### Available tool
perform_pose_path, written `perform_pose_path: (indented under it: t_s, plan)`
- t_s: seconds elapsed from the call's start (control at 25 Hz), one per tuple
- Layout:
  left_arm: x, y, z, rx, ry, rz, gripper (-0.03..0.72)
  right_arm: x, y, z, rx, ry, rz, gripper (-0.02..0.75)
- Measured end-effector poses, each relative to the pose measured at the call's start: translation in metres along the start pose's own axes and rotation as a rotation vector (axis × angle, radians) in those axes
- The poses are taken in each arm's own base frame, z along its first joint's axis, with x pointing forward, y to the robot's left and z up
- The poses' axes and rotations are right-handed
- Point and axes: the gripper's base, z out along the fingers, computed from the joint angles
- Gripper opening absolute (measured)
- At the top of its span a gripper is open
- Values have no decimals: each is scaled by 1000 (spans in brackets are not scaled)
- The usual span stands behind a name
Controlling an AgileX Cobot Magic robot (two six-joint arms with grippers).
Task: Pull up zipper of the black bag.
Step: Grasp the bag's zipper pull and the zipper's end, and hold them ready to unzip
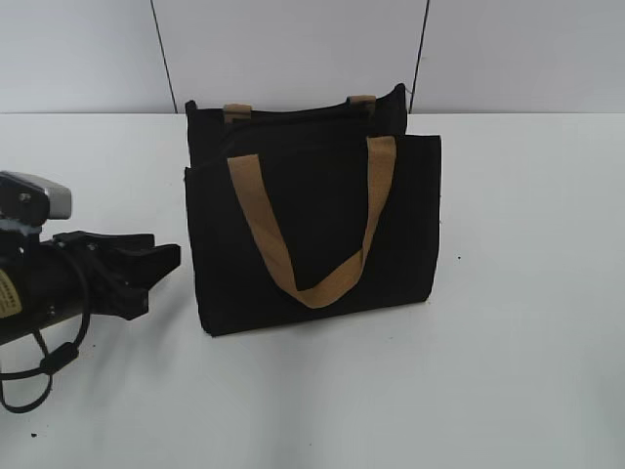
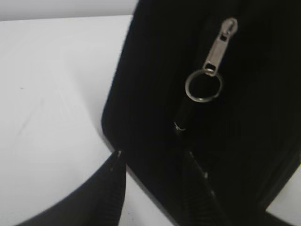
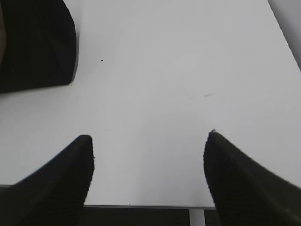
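The black bag [image 1: 312, 230] is standing upright on the white table [image 1: 527, 342], with 1 tan strap [image 1: 322, 283] drooping down its front. The left gripper [image 1: 156, 264] is hovering just beside the bag's left end, jaws parted and holding nothing. In the left wrist view that gripper [image 2: 153, 162] is pointing straight at the bag's end panel, where the zipper [image 2: 217, 52] is hanging with its silver pull ring [image 2: 203, 86] just ahead of the fingertips [image 2: 115, 165].

To do this step well, the arm probably needs to be easing forward and slightly toward the ring, so that both fingers straddle the metal tab rather than the fabric. Closing too early risks pinching cloth only.

The right gripper [image 3: 148, 141] is resting wide open over bare table, well apart from the bag.
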Motion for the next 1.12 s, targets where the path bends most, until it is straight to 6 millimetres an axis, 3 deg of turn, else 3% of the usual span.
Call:
perform_pose_path:
  t_s: [0.16, 0.44, 0.96, 1.12]
  plan:
    - [7, 4, 19, 42, 20, 13, 375, 0, 0, 0, 0, 0, 0, 559]
    - [12, 4, 42, 143, 17, 58, 381, 0, 0, 0, 0, 0, 0, 559]
    - [8, 8, 64, 198, -46, 90, 342, 0, 0, 0, 0, 0, 0, 559]
    - [5, 8, 65, 201, -65, 91, 273, 0, 0, 0, 0, 0, 0, 559]
